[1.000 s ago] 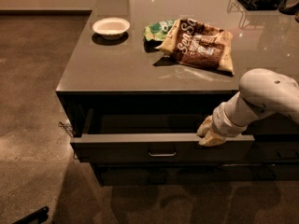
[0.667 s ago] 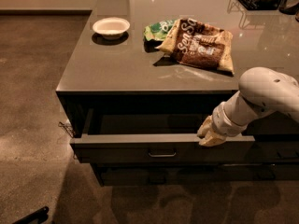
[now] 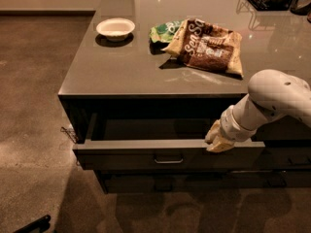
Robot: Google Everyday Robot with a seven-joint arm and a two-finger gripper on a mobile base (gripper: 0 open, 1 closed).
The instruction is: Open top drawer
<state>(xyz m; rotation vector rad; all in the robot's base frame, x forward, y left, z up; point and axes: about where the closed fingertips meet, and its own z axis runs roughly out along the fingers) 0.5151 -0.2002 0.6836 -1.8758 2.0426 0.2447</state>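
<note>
Your gripper (image 3: 217, 141) sits at 4 o'clock, touching the top edge of the pulled-out top drawer (image 3: 126, 154). You cannot tell if it is gripping.

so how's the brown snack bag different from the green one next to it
The brown bag is much bigger than the green bag. The brown bag overlaps the green bag's right side. Both lie flat on the counter. The gripper rests at the pulled-out top drawer, on its front edge, touching neither.
</note>
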